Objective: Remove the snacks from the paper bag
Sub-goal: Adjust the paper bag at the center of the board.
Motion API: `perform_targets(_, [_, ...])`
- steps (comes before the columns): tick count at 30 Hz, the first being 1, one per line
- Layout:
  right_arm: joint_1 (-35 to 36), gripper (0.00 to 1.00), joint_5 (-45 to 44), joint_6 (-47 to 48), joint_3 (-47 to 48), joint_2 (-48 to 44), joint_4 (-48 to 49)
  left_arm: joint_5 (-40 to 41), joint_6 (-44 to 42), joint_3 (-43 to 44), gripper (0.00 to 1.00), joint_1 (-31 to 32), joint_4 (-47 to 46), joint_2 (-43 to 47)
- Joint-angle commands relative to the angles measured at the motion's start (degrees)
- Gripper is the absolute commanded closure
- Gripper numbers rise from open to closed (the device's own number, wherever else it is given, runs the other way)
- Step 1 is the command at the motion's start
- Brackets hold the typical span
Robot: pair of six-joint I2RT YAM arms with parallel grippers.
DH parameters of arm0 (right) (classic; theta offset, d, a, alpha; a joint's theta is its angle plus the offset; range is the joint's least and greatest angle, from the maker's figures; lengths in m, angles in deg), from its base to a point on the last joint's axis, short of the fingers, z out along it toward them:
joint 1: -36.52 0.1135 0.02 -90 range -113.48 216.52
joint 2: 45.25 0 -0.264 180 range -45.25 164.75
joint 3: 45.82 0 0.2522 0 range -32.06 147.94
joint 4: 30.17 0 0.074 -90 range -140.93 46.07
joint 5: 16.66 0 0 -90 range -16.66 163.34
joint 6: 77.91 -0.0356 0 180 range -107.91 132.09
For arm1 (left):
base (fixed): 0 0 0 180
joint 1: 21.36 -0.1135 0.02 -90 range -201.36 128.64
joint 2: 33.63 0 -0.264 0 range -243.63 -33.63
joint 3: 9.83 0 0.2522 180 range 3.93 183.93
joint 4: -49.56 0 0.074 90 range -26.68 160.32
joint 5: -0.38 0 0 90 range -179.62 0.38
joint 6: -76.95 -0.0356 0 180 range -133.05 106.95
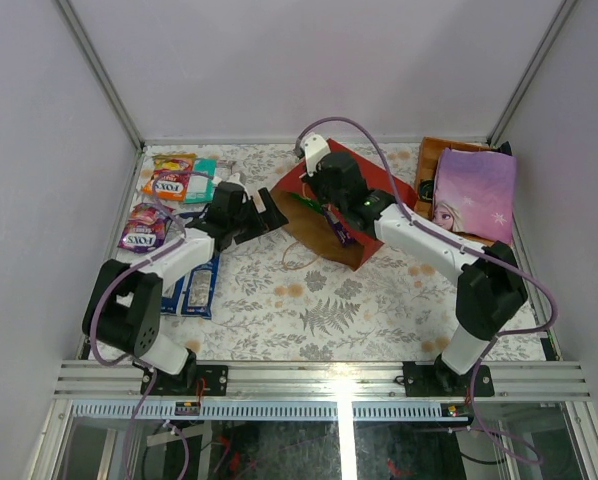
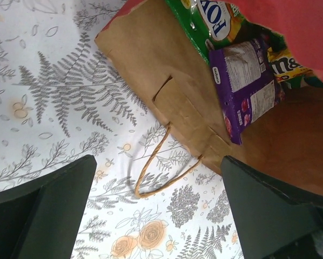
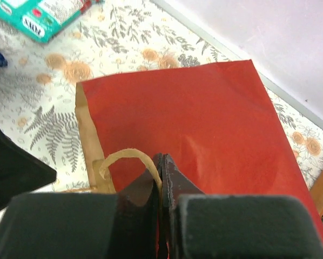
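Pinching the paper bag (image 3: 194, 118) handle with our right gripper (image 3: 161, 164), clenched.
Our left gripper (image 2: 159, 167) hovers released at the bag's mouth; snacks (image 2: 242, 86) lie inside.

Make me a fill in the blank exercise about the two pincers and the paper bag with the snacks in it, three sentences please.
1. The right pincer is ___ on the handle of the paper bag.
2. The left pincer, facing the bag's mouth, holds nothing and is ___.
3. The snack packet with nutrition print, lying at the bag's mouth, is ___ in colour.

Missing words: shut; open; purple.
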Motion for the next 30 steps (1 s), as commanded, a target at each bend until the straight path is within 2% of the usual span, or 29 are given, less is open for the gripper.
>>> perform_targets(1, [-2.7,1.00,5.2,-4.3,6.2,-0.8,1.9,-2.5,0.4,5.9,0.00,0.9,-4.3,-3.4])
perform_targets(5, [-4.3,1.00,2.9,-7.3,10.1,-1.1,1.2,-7.8,2.1,12.6,0.00,2.6,-8.4,-6.9])
perform_targets(8, [-4.4,1.00,-1.8,-8.8,12.3,-0.9,1.7,-14.0,8.3,16.2,0.00,2.8,-14.5,-12.8])
perform_targets(11, [-4.4,1.00,-5.7,-10.0,13.4,-0.5,1.6,-15.5,12.4,19.3,0.00,3.0,-17.5,-19.0])
perform_targets(17, [-4.4,1.00,-13.1,-17.7,7.8,-3.5,5.4,-9.4,6.1,30.1,0.00,1.5,-8.1,-28.8])
perform_targets(22, [-4.4,1.00,-14.7,-25.7,5.4,-3.3,5.4,-12.7,3.7,39.1,0.00,-4.1,-6.7,-36.2])
perform_targets(26, [-4.4,1.00,-19.1,-26.6,7.8,1.3,4.8,-15.5,-0.5,52.2,0.00,-6.3,-0.9,-43.7])
perform_targets(30, [-4.4,1.00,-24.0,-28.1,12.9,6.0,3.1,-18.4,-2.8,70.9,0.00,-5.7,8.4,-55.2])
